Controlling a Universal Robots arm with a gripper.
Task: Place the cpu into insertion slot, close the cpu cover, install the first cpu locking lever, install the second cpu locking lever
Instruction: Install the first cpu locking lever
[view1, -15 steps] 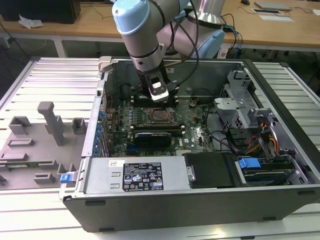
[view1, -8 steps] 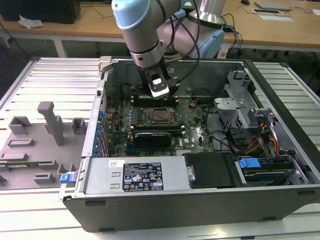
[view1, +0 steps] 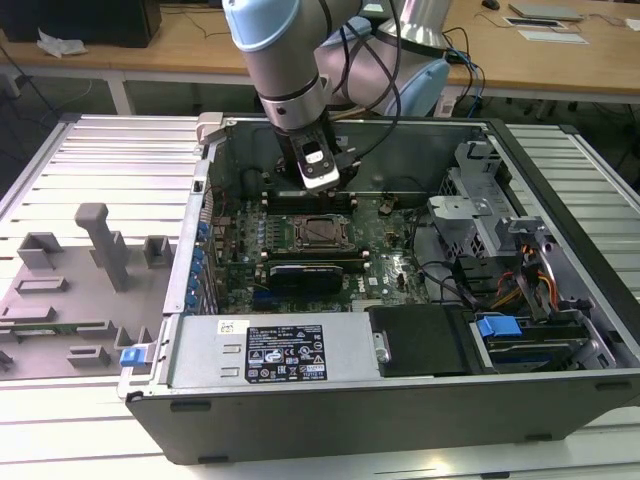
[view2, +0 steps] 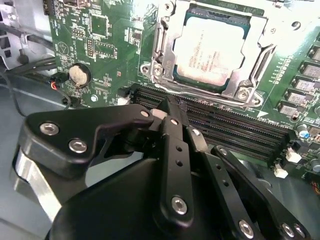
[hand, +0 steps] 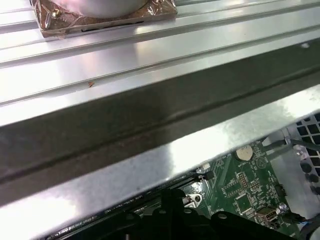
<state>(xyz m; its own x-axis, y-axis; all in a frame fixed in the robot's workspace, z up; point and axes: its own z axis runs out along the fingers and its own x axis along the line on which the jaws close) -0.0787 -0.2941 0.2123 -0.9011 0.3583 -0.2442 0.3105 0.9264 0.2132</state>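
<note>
Silvery-grey square cpu (view2: 212, 47) sits flat in its socket at the upper right of the second wrist view, its metal top pale and faintly printed. I see the thin metal cpu cover (view2: 260, 45) closed down around it as a bright frame with a square window, screws at its lower corners. In the exterior view the same chip (view1: 321, 231) lies at the centre of the green motherboard (view1: 390, 262), inside the open grey computer case (view1: 400, 400).

My black gripper (view2: 170, 107) hangs over the long black memory slots (view2: 235, 132) just below the socket in the second wrist view, near the cover but apart from it. Its fingers (view2: 175, 137) meet at the tips with nothing between them, so I read the jaws as closed and empty. In the exterior view the gripper (view1: 318, 180) stands just above the socket, under the grey arm (view1: 285, 60).
</note>
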